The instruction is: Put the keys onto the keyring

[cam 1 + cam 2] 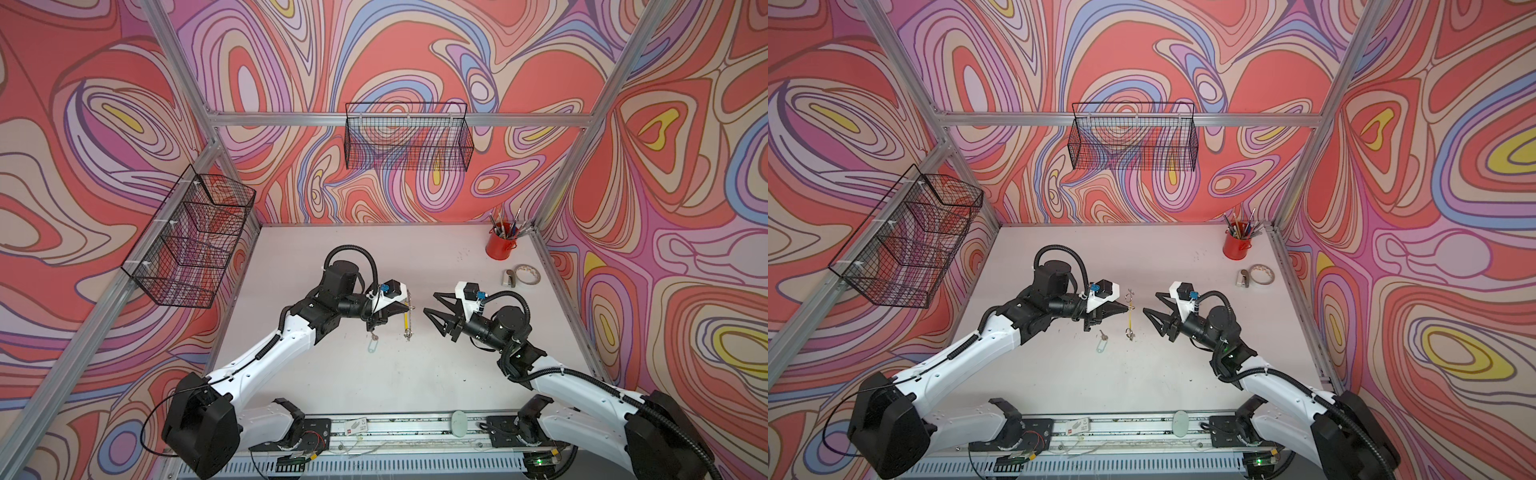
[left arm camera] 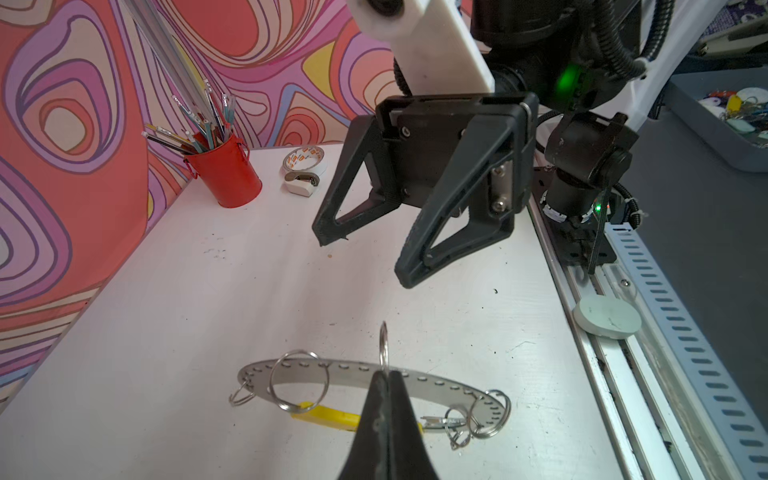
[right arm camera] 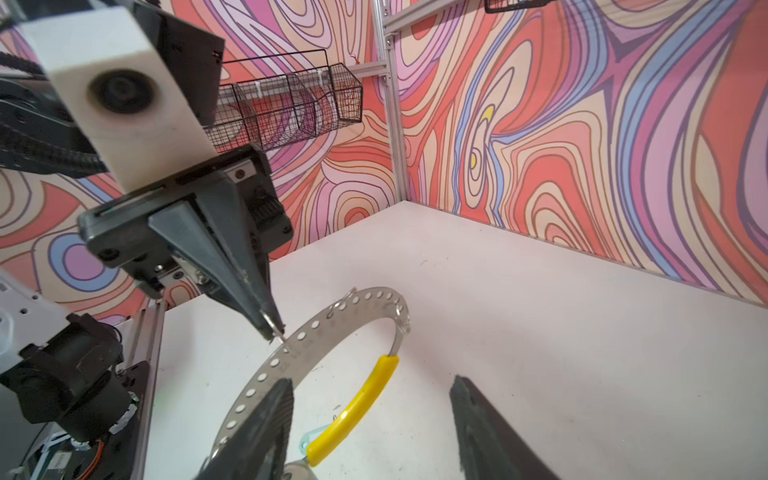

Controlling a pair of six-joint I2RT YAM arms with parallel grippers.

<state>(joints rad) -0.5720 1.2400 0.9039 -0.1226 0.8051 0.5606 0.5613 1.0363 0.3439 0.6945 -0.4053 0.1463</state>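
The keyring (image 2: 316,368), a flat grey perforated hoop with a yellow sleeve (image 3: 357,403), hangs above the table. My left gripper (image 2: 385,374) is shut on a small wire loop at its rim. In both top views the keyring (image 1: 407,318) (image 1: 1130,318) shows edge-on at the left gripper (image 1: 411,307) tips. One of the keys (image 1: 372,341) (image 1: 1101,343), with a pale tag, lies on the table just left of the hoop. A silver key-like piece (image 2: 440,422) hangs near the sleeve. My right gripper (image 1: 429,302) (image 3: 370,384) is open and empty, a little right of the hoop.
A red cup of pens (image 1: 500,247) stands at the back right with a tape roll (image 1: 525,275) in front of it. Wire baskets (image 1: 409,139) (image 1: 191,237) hang on the back and left walls. A pale disc (image 1: 460,423) lies on the front rail.
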